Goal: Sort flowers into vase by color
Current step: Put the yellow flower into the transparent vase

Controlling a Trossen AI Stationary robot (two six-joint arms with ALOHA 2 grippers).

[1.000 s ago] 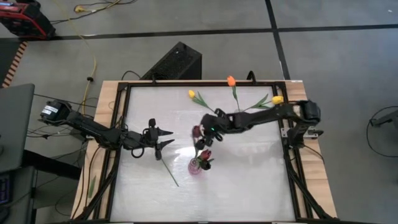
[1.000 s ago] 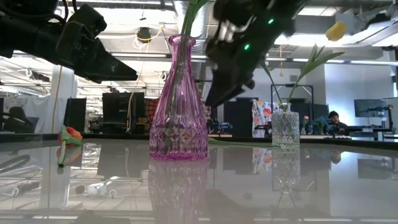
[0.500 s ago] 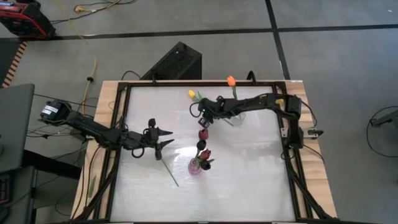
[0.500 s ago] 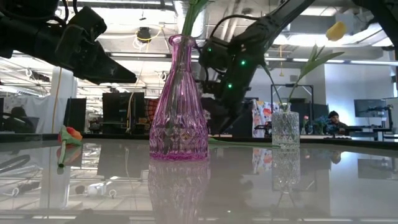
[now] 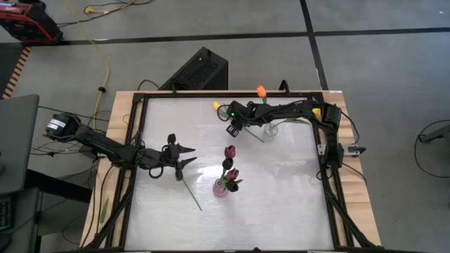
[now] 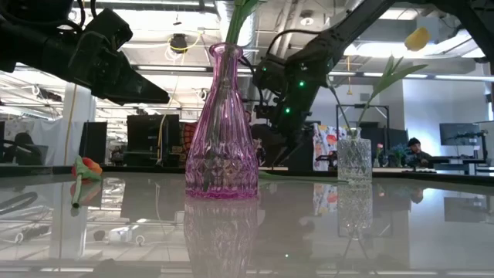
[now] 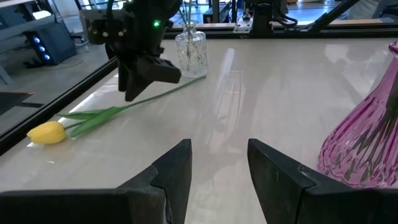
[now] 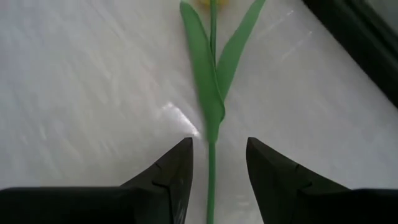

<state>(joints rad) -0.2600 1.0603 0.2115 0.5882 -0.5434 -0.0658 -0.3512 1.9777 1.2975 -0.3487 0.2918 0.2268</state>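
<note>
Hovering over the far part of the white desk point(image 5: 281, 197), the right tool point(image 5: 233, 128) stands with its two dark fingers parted and nothing between them; directly beneath, the thin green stem of the yellow artificial tulip point(image 8: 211, 87) lies flat on the desk and runs along the gap between the fingers, its two leaves spreading just ahead of the fingertips (the yellow head shows only at the frame edge in the right wrist view). In the left wrist view the same tulip lies with its head point(image 7: 46, 132) near the desk's dark frame and its stem passing under the right tool toward the small clear glass vase point(image 7: 190, 53). That clear vase holds upright tulips, a yellow point(image 6: 417, 37) and an orange one point(image 5: 261, 91). The tall pink ribbed glass vase point(image 6: 221, 127) stands near the desk centre and holds dark maroon tulips point(image 5: 229, 163). The left tool point(image 5: 188, 156) hangs open and empty over the left side of the desk, beside an orange-red tulip point(image 6: 86, 167) lying flat.
</note>
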